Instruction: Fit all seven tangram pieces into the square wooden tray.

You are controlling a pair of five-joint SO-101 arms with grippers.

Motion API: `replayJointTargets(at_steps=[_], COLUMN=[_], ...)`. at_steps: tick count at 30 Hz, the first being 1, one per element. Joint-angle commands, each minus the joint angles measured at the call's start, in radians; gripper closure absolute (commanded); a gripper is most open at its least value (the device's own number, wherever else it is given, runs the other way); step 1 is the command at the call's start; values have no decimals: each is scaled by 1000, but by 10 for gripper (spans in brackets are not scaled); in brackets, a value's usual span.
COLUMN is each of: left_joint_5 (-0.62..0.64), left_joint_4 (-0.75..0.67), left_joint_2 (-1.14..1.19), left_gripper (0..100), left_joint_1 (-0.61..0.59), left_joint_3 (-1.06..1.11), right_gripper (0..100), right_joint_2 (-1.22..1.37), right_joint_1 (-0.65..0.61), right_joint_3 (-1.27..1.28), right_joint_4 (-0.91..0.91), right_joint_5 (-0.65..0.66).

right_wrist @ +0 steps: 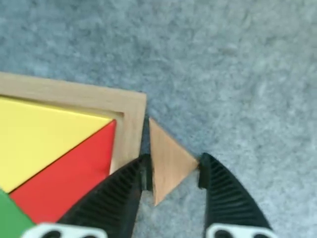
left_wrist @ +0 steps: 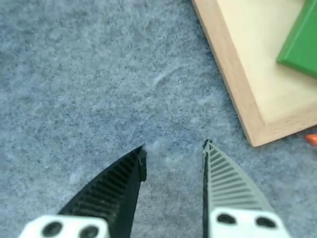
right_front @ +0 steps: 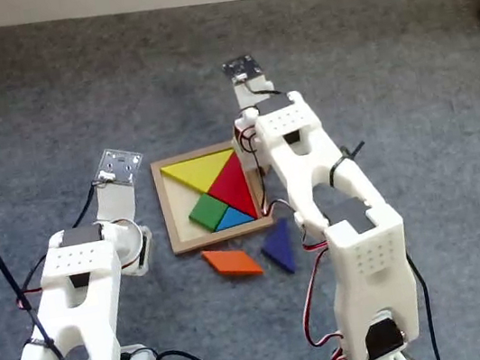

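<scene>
Pincer of the right arm (right_wrist: pixel 172 166), clasped on a small pale wooden triangle (right_wrist: pixel 168 148) that lies on the grey surface (right_wrist: pixel 237 59) just outside one corner of the square wooden tray (right_wrist: pixel 130 106). One finger meets the piece along a straight edge, the other at the opposite point.

Step in hand, as judged: lifting this triangle and carrying it into the tray. A hold on a point is liable to pivot (the piece looks thin and sits flat), so the squeeze should be firm. The lift should go straight up, high enough to pass the raised rim just beside the triangle, before any sideways travel.

In the high view the tray sits at frame centre. It holds a yellow triangle (right_front: pixel 195 171), a red triangle (right_front: pixel 234 185), a green piece (right_front: pixel 207 211) and a blue triangle (right_front: pixel 233 217). Bare floor shows along its left side and into the lower left corner.

An orange parallelogram (right_front: pixel 232 262) and a dark blue triangle (right_front: pixel 280 245) lie on the surface just below the tray, near each other but apart.

Left pincer (left_wrist: pixel 174 148) hangs released over bare surface to the left of the tray, near its lower left corner, holding nothing.
</scene>
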Motion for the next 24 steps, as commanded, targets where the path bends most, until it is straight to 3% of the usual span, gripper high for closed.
replayJointTargets(at_steps=[1,9,20,24], left_joint_5=[0,0,0,0], left_joint_4=[-12,-12,-12,-12], left_joint_2=[-27,-27,-27,-27], left_gripper=[815,815,815,815], left_joint_1=[-4,-4,-4,-4], left_joint_3=[-1,-1,-1,-1], right_gripper=[912,925,925,925], right_joint_2=[-13,-25,-314,-366], right_joint_1=[7,19,-7,-91], right_joint_3=[-45,-47,51,105], right_joint_4=[7,16,105,104], right_joint_5=[12,60,72,-83])
